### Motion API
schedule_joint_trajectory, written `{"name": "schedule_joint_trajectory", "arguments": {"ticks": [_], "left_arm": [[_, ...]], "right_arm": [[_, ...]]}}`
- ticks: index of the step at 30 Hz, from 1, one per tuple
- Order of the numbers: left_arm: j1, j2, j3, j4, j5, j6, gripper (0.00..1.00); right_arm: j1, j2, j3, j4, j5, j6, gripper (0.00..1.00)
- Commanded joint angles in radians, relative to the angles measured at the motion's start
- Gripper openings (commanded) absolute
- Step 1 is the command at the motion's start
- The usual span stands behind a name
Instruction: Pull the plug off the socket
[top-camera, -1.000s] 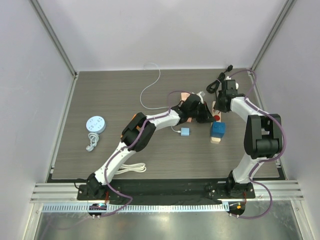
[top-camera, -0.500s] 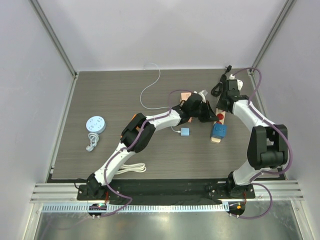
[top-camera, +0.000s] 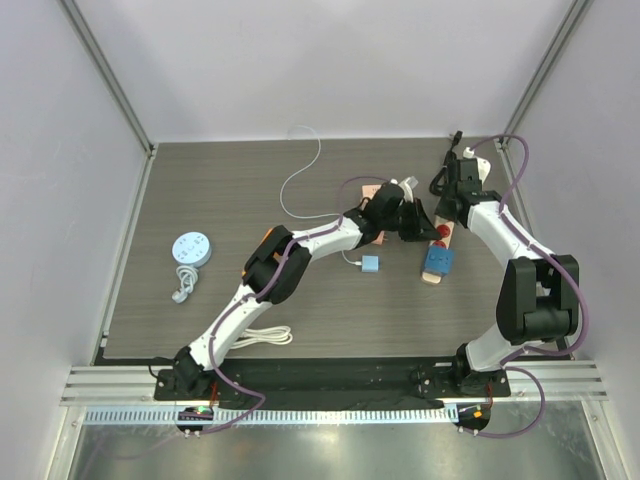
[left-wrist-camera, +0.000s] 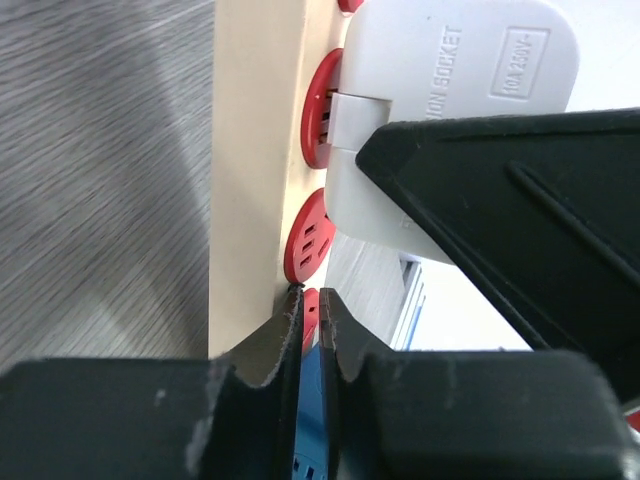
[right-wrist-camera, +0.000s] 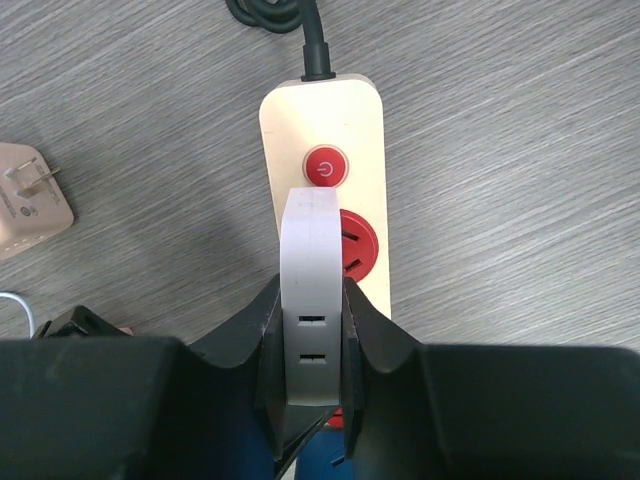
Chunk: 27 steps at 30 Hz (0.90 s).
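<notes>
1. Two arms meet over the power strip (top-camera: 431, 280) in the top view. The left arm stretches long and low across the table, with the left gripper (top-camera: 418, 224) up against the strip's side. The right arm arches over from behind, and the right gripper (top-camera: 441, 222) points down onto the strip. The blue plug (top-camera: 437, 261) sits on the strip just past both sets of jaws, and neither touches it.
2. Left wrist view: the jaws are nearly together, with only a slit between them, and hold nothing (a sliver of blue shows through the slit, beyond the tips). The strip's edge lies just ahead of the tips. A white adapter (left-wrist-camera: 450, 90) stands above them to one side, pinched by the other arm's finger.
3. Right wrist view: the jaws are clamped on the white adapter's flat sides, over the outlet next to the red switch (right-wrist-camera: 327, 166). The black cord (right-wrist-camera: 315, 45) runs off ahead, and blue shows just under the tips.
4. To do this step well, I judge, the left tips should brace the strip flat. The right jaws should then hold the white adapter squarely and lift it straight off without twisting, or the strip will rise with it.
</notes>
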Motion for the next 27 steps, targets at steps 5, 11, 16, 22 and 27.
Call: {"name": "schedule_joint_trajectory", "arguments": {"ticks": [5, 11, 16, 22, 27], "left_arm": [[0.001, 0.123, 0.064, 0.038, 0.074, -0.015, 0.12], [0.001, 0.166, 0.113, 0.012, 0.083, -0.002, 0.15], [0.003, 0.194, 0.155, 0.006, 0.095, 0.011, 0.19], [-0.014, 0.189, 0.189, -0.100, 0.011, 0.075, 0.15], [-0.014, 0.217, 0.215, -0.190, -0.032, 0.058, 0.09]], "right_arm": [[0.018, -0.050, -0.005, 0.126, -0.068, 0.063, 0.01], [0.020, -0.019, -0.004, 0.120, -0.148, 0.071, 0.01], [0.018, -0.002, -0.008, 0.115, -0.195, 0.084, 0.01], [0.020, -0.024, -0.061, 0.122, -0.253, 0.130, 0.01], [0.018, -0.045, -0.041, 0.102, -0.312, 0.147, 0.01]]}}
